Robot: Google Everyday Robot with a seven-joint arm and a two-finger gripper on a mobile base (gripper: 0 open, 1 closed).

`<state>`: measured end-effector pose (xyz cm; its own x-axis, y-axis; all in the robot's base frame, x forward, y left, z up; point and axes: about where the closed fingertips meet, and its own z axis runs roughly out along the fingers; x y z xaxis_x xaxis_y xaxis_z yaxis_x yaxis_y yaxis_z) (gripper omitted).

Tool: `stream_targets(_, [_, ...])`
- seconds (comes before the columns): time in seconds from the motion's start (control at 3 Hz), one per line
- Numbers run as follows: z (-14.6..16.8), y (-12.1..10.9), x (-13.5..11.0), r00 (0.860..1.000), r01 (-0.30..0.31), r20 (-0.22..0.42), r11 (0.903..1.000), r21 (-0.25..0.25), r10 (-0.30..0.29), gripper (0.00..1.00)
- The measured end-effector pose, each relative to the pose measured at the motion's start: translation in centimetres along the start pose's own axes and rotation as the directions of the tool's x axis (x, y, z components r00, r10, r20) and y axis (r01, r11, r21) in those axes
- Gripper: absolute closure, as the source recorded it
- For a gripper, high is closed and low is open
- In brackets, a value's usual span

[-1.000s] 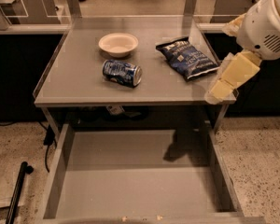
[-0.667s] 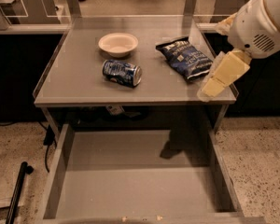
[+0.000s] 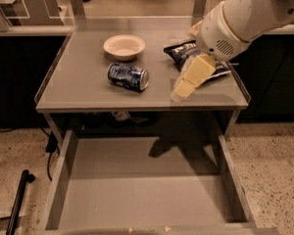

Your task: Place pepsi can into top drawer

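The pepsi can [image 3: 128, 77] lies on its side on the grey tabletop [image 3: 78, 89], silver end to the right, just in front of a white bowl. The top drawer [image 3: 147, 192] stands pulled out under the table, with nothing showing inside it. My gripper [image 3: 182, 89] hangs from the white arm at the upper right. It points down and left over the table's front right part, to the right of the can and apart from it, holding nothing.
A white bowl [image 3: 124, 46] sits at the back middle of the table. A dark-blue chip bag [image 3: 182, 52] lies at the right, partly hidden by my arm. A low clear rim edges the table. A black pole [image 3: 18, 199] leans by the floor at left.
My arm and gripper have moved left from beyond the table's right edge to over the tabletop, closer to the can. The can, bowl and bag have not moved.
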<state>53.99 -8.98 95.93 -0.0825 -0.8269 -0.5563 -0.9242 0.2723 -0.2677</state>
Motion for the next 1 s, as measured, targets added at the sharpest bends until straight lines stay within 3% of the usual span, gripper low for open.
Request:
stream_targets(0.33, [4.9, -0.4, -2.8, 0.997, 0.017, 0.077, 0.9991, -0.039, -0.014, 0.00])
stream_targets(0.67, [4.9, -0.4, -2.8, 0.997, 0.017, 0.077, 0.9991, -0.039, -0.014, 0.00])
stream_targets(1.0, [6.9, -0.8, -3.6, 0.996, 0.040, 0.080, 0.9979, -0.051, -0.036, 0.00])
